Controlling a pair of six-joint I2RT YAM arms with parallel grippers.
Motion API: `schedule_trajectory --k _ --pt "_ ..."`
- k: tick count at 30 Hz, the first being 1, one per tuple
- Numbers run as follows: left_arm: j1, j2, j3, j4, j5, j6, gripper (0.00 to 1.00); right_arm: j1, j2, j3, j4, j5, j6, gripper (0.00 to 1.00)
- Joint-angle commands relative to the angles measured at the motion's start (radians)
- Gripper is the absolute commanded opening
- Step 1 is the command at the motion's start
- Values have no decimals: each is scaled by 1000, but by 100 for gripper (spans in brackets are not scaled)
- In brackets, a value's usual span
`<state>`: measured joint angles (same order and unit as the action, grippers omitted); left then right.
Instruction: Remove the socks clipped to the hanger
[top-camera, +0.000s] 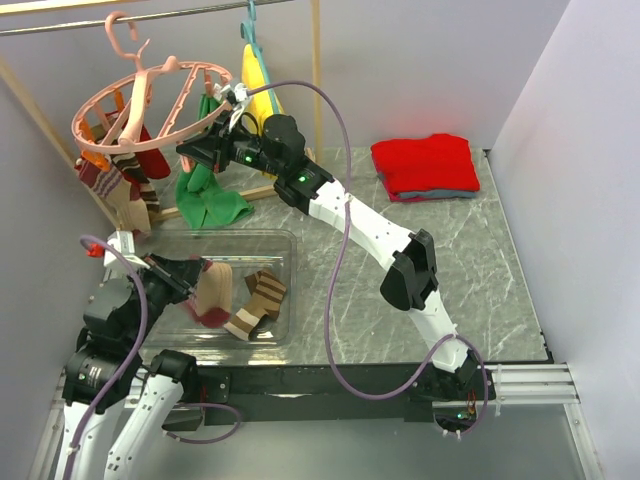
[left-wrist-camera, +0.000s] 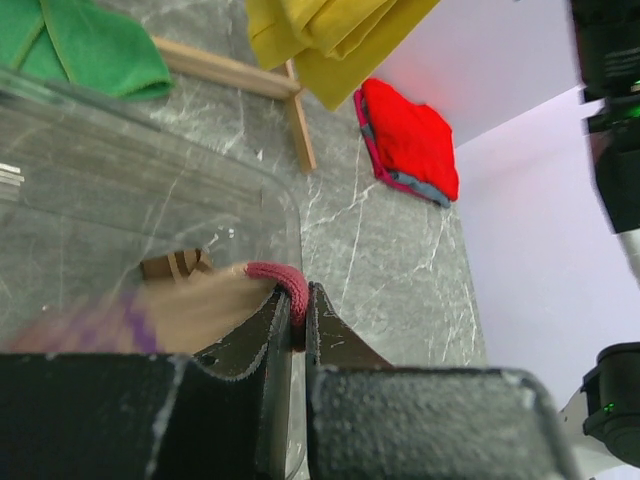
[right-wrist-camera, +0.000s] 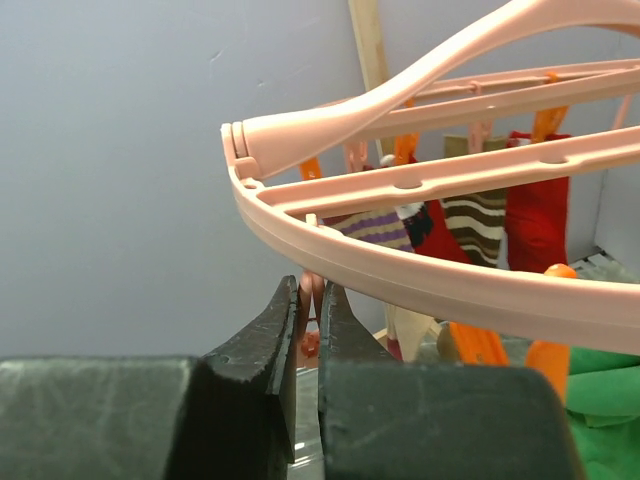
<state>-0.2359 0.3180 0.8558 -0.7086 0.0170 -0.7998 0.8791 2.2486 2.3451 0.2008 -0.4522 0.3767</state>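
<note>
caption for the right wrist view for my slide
Right gripper closed on a pink clip beneath the hanger ring, socks hanging behind.

Our right gripper (top-camera: 190, 151) sits just under the hanger (top-camera: 150, 100) rim and pinches a clip (right-wrist-camera: 312, 290). Beyond its fingertips hang the clipped socks (top-camera: 120, 185). Our left gripper (left-wrist-camera: 298, 325) is high above the bin (top-camera: 285, 243), closed on a sock (left-wrist-camera: 283, 283). More socks (top-camera: 265, 292) lie in the bin to its right. Folded cloths (top-camera: 425, 165) lie well right of both.
</note>
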Motion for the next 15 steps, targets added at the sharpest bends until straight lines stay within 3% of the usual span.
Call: schedule_trajectory --k 1,9,11,14,15 --pt "1 -5 -41 4 31 -19 4 9 -14 31 29 -19 -7 0" --pt "1 19 -143 20 54 -67 16 14 -38 -4 34 -22 -9 0" --pt "1 16 -147 11 40 -84 24 14 -46 -18 40 -22 -9 0" --pt "1 6 -138 -11 15 -93 53 15 -50 -27 43 -22 -7 0" --pt "1 0 -132 -17 6 -93 75 17 -50 -30 45 -22 -5 0"
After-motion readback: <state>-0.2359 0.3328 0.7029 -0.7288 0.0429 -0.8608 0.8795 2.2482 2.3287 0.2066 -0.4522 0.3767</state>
